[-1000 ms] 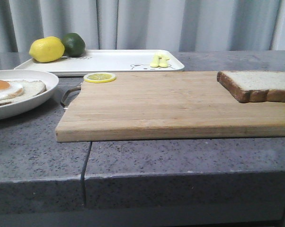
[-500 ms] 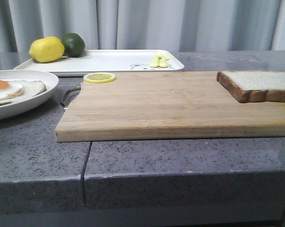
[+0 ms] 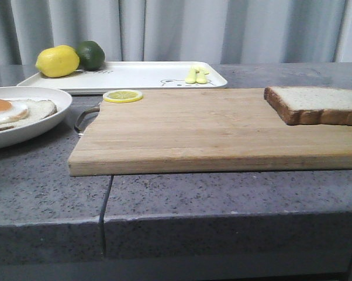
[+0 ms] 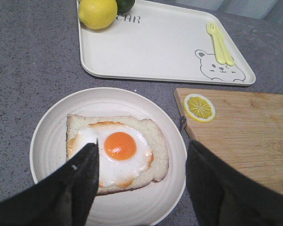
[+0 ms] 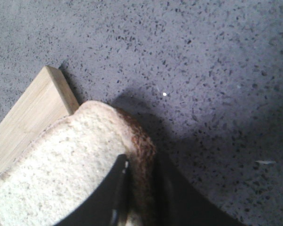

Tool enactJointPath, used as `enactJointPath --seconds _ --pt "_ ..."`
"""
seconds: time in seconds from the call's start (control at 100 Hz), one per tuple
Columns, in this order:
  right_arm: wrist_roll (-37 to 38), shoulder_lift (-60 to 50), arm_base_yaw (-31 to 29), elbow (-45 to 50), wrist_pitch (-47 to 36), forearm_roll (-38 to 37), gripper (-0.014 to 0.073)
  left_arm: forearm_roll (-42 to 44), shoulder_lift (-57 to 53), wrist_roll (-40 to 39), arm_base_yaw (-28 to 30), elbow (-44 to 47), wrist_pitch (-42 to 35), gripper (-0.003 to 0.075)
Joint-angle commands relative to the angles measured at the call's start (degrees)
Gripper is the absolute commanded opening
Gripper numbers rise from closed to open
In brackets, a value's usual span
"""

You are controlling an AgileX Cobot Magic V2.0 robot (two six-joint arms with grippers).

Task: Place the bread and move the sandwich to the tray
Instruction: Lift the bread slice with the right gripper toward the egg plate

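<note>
Grey speckled stone makes up your worktop [image 3: 223, 199], with pale pleated curtains behind it. On the wooden cutting board [image 3: 193, 129] the bread [image 3: 316, 104] sits at the right-hand end, thick and pale with a dark brown crust. Your right wrist view shows what the front view cannot: the right hand [image 5: 139, 188] is clenched on that slice at its crust edge, one dark finger on the porous crumb and the other outside the crust, with the slice's corner overhanging the board. Your left hand [image 4: 141, 183] hangs released above the sandwich [image 4: 117, 151], its two black fingers apart on either side of the glossy fried egg on its slice, which lies on a shallow round white plate [image 4: 52, 141] left of the board. Beyond the board lies the tray [image 3: 135, 75], flat, white and round-cornered, carrying a lemon [image 3: 57, 61], an avocado [image 3: 91, 54] and a small yellow fork [image 3: 197, 75]. A lemon slice [image 3: 123, 95] rests on the board's far left corner.
</note>
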Motion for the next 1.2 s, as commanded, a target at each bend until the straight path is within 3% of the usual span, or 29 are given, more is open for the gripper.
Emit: enactJointPath --seconds 0.0,0.12,0.47,0.81,1.0,1.19 --pt "-0.3 -1.3 -0.4 -1.7 -1.8 0.3 0.0028 -2.0 0.0 0.0 -0.4 -2.1 -3.5 0.0388" --pt "-0.3 -1.3 -0.4 -1.7 -1.8 0.3 -0.0076 -2.0 0.0 0.0 -0.4 -2.1 -3.5 0.0388" --pt "-0.3 -3.2 -0.4 -2.7 -1.6 0.3 -0.0064 -2.0 0.0 0.0 -0.4 -2.1 -3.5 0.0388" --pt "-0.8 -8.3 0.8 -10.9 1.9 0.3 -0.0064 -2.0 0.0 0.0 -0.4 -2.1 -3.5 0.0388" --pt "-0.8 -8.4 9.9 -16.9 -0.3 2.9 -0.0064 -2.0 0.0 0.0 -0.4 -2.1 -3.5 0.0388" --pt "-0.8 -6.7 22.7 -18.0 -12.7 7.9 -0.0064 -2.0 0.0 0.0 -0.4 -2.1 -3.5 0.0388"
